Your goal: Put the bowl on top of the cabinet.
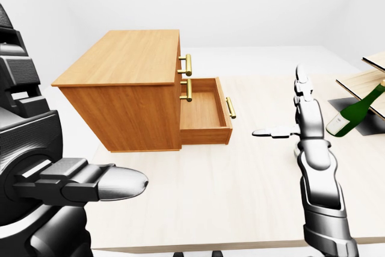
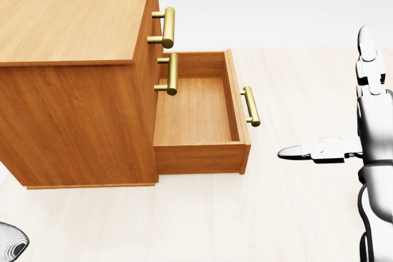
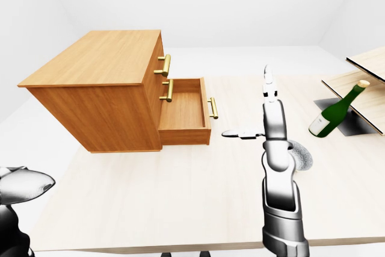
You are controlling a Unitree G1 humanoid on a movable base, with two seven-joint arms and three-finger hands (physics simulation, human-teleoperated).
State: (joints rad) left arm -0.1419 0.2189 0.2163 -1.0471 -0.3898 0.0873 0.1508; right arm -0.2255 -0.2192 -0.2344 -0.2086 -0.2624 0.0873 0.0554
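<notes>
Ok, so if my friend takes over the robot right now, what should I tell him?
Hands: the left hand is open and empty, low at the left-eye view's left edge. The right hand is open and empty, fingers up, to the right of the drawer.
Things: the cabinet stands on the table, bottom drawer pulled out and empty. A grey round thing, probably the bowl, sits on the table, half hidden behind the right arm.
Done: nothing yet; the bowl is not on the cabinet.
Left: grasp the bowl, lift it, set it on the cabinet's top.
</notes>
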